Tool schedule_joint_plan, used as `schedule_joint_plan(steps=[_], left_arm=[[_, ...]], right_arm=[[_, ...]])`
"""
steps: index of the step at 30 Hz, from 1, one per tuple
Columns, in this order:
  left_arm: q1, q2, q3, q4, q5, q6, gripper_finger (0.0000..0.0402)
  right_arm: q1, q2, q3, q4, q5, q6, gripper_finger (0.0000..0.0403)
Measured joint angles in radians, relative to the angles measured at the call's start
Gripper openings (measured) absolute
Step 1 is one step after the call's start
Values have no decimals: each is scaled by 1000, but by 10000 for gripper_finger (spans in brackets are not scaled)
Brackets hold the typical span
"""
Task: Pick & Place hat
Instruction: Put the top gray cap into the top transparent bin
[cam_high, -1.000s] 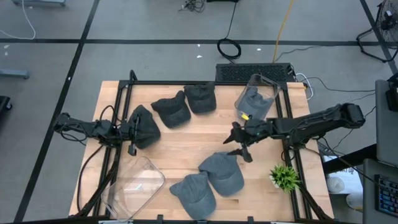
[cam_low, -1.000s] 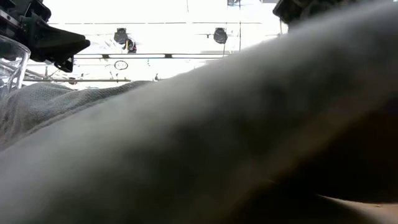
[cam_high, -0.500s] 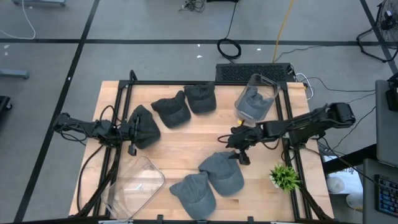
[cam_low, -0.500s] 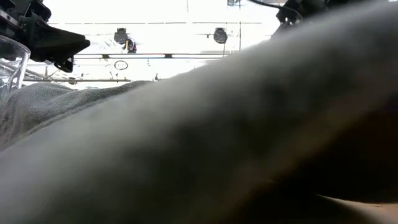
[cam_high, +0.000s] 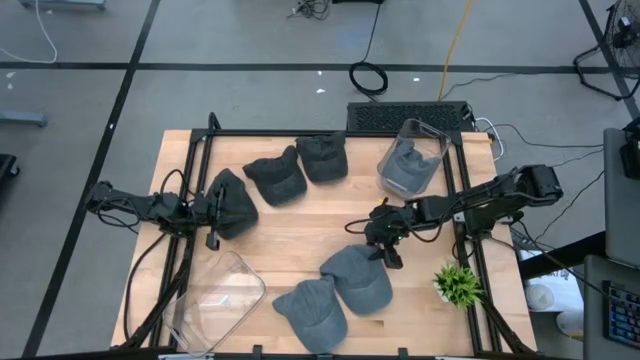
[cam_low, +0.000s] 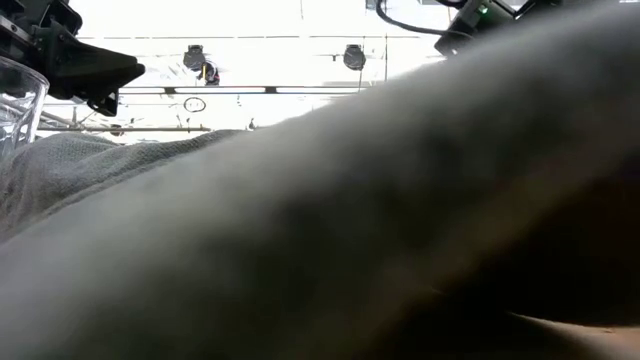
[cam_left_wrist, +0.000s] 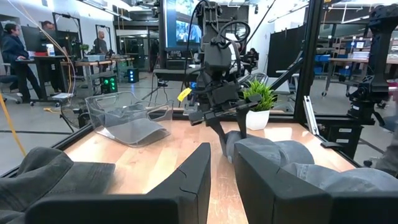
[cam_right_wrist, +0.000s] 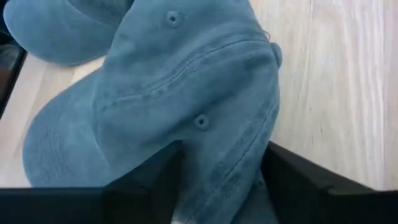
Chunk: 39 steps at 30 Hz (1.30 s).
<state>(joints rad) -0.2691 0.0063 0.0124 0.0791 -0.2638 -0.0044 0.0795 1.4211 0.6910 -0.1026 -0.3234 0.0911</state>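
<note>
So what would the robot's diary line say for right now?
right end effector: straddling grey cotton cap, closing | left end effector: waiting beside dark cap | clear plastic bin: one cap inside

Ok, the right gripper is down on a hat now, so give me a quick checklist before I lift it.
1. Right gripper over the target grey hat: ok, at the hat's upper edge in the high view.
2. Fabric between the fingers: ok, the right wrist view shows the hat bunched between both fingers.
3. Jaws fully clamped: not yet.
4. Neighbouring hat free of the grip: cannot tell, it touches the target.
5. Clear bin ready to receive: ok, one hat already inside, room left.
6. Left gripper out of the way: ok, at the far left by the dark hat.
</note>
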Motion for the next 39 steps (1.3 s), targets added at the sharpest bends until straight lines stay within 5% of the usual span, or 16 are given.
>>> schedule_joint_plan(steps=[6, 12, 22, 26, 31, 39], left_arm=[[0, 0, 0, 0, 0, 0, 76], [0, 0, 0, 0, 0, 0, 76], [0, 0, 0, 0, 0, 0, 76], [0, 0, 0, 0, 0, 0, 76], [0, 0, 0, 0, 0, 0, 76], [0, 0, 0, 0, 0, 0, 76]], right_arm=[[0, -53, 0, -43, 9, -9, 20], [61, -167, 0, -101, 265, 117, 3], [199, -246, 0, -384, 829, 699, 2], [255, -198, -1, -354, 830, 810, 2], [284, -150, -1, -180, 725, 711, 16], [288, -148, -1, -71, 660, 571, 120]])
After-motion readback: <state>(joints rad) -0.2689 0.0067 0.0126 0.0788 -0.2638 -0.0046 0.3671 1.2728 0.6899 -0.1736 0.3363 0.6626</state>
